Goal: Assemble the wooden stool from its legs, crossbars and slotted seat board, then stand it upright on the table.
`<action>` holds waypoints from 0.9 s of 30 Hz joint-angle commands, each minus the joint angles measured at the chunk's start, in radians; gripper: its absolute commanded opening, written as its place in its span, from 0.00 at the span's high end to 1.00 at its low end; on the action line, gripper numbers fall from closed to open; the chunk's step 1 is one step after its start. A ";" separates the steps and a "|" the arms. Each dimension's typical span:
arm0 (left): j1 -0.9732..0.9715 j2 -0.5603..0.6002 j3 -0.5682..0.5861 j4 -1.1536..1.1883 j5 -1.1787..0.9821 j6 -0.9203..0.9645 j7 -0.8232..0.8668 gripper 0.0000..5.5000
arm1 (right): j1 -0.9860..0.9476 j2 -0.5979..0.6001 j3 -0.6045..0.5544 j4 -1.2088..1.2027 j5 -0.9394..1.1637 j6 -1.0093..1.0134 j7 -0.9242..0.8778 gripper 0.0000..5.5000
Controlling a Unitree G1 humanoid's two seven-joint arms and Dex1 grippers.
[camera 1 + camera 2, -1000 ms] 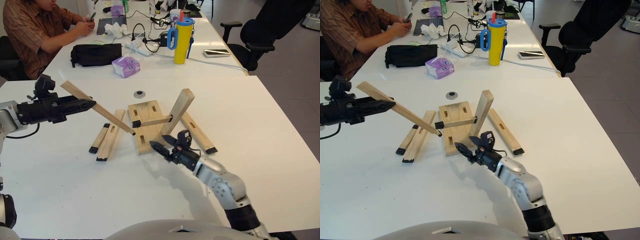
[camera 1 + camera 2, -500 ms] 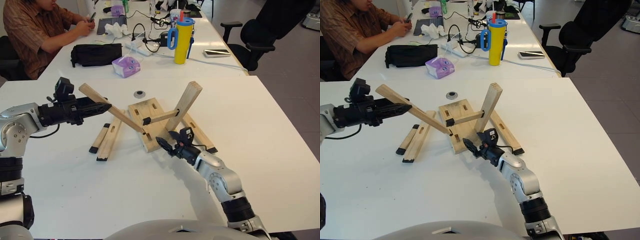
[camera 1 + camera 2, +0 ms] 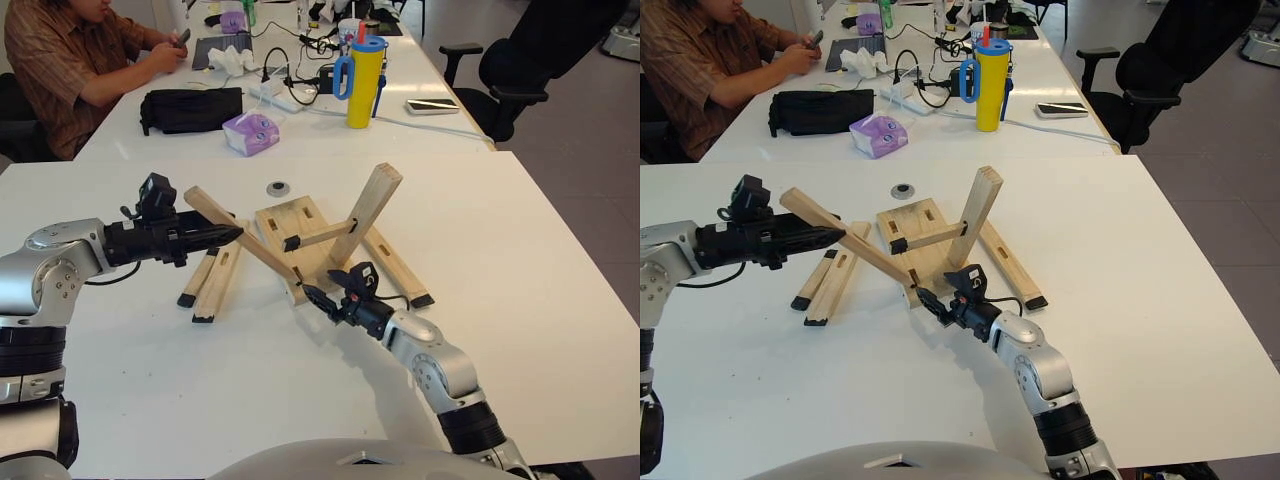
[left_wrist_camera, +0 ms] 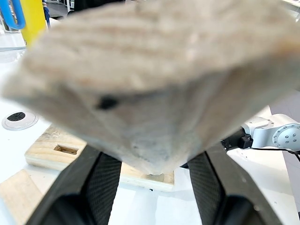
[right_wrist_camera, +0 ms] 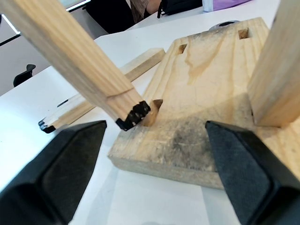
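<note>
The left gripper (image 3: 226,235) has its jaws clamped on a stool leg (image 3: 256,252) near the leg's upper end. In the left wrist view the butt end sits between the fingers (image 4: 101,178). From those jaws the leg slopes down and away to the seat board (image 3: 280,222). Its black-tipped lower end (image 5: 133,112) rests at the mouth of the slot nearest the right gripper (image 3: 315,298); I cannot tell whether it has entered.

The right gripper's jaws stand apart, one finger (image 5: 61,168) on each side of the board's near corner, and the leg tip is just beyond them. Past these jaws an upright leg (image 3: 365,212) leans from the board, joined to a crossbar (image 3: 318,236).

Two loose legs (image 3: 218,282) lie flat just below and beyond the left jaws, beside the board. A third loose leg (image 3: 398,266) lies beside the right gripper's wrist. The worktop (image 3: 520,250) runs wide and bare behind both grippers and outward of the right one, its edges well apart from the jaws. A cable grommet (image 3: 279,188) sits beyond the board.

Since a second ago the left gripper has swung in toward the board, carrying the leg tip from off the board's side onto the slot. The board and its upright leg have turned slightly.
</note>
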 commanded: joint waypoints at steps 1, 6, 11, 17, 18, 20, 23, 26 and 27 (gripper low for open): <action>-0.054 -0.005 -0.046 0.047 0.065 -0.041 -0.013 0.63 | 0.036 -0.005 0.020 0.050 -0.024 0.050 -0.006 0.29; -0.117 0.031 -0.085 0.090 0.133 -0.069 -0.050 0.63 | 0.045 -0.009 0.029 0.073 -0.037 0.075 -0.015 0.29; -0.108 0.060 -0.133 -0.034 0.146 -0.029 -0.088 0.63 | 0.045 -0.018 0.048 0.090 -0.067 0.114 -0.033 0.29; -0.074 0.047 -0.183 -0.209 0.137 0.026 -0.057 0.63 | 0.041 -0.001 0.023 0.099 -0.064 0.183 -0.081 0.29; -0.077 0.035 -0.187 -0.210 0.140 0.029 -0.042 0.63 | 0.041 -0.001 0.024 0.098 -0.063 0.189 -0.080 0.29; -0.069 0.026 -0.202 -0.218 0.149 0.026 -0.028 0.63 | 0.039 -0.002 0.027 0.100 -0.065 0.198 -0.082 0.29; -0.044 0.020 -0.217 -0.249 0.153 0.029 -0.010 0.63 | 0.037 -0.002 0.030 0.101 -0.066 0.215 -0.090 0.29; -0.024 0.025 -0.246 -0.287 0.171 0.021 0.000 0.63 | 0.043 0.001 0.032 0.096 -0.058 0.235 -0.093 0.29; -0.013 0.033 -0.263 -0.299 0.188 0.008 -0.003 0.63 | 0.046 0.004 0.031 0.094 -0.055 0.239 -0.095 0.29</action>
